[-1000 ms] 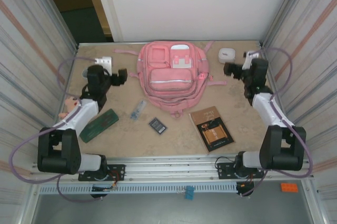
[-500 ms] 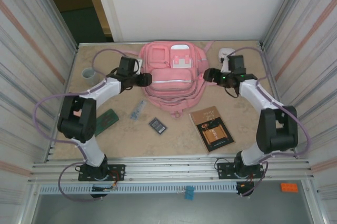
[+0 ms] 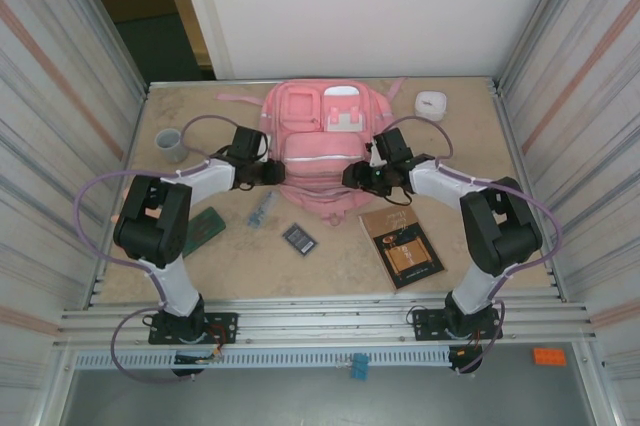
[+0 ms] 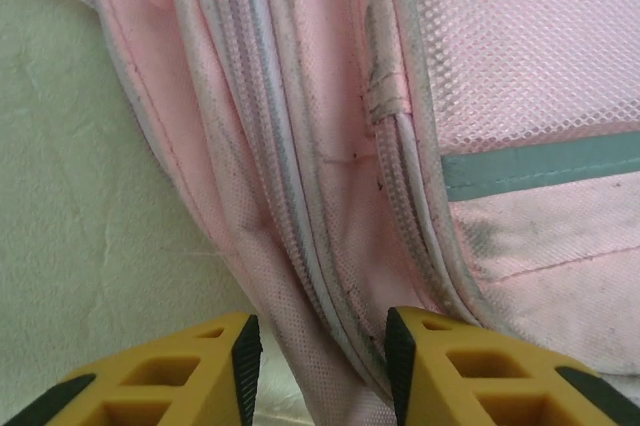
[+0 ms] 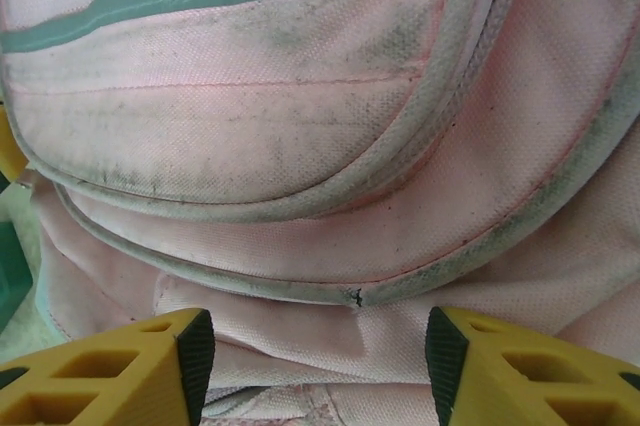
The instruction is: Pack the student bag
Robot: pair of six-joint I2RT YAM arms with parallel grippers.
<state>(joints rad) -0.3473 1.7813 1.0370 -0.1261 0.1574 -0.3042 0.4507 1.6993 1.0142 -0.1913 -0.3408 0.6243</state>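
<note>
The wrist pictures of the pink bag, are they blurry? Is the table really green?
Left wrist view: the student bag is sharp, its weave clear, and the table looks greenish. Right wrist view: sharp too, grey smudges plain. Top external view: even light, the table looks tan.

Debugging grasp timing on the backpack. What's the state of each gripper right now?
Left gripper: fingers either side of a side seam of the backpack; gripped or not cannot be told.
Right gripper: part open, fingers at the front of the backpack; gripped or not cannot be told.
</note>
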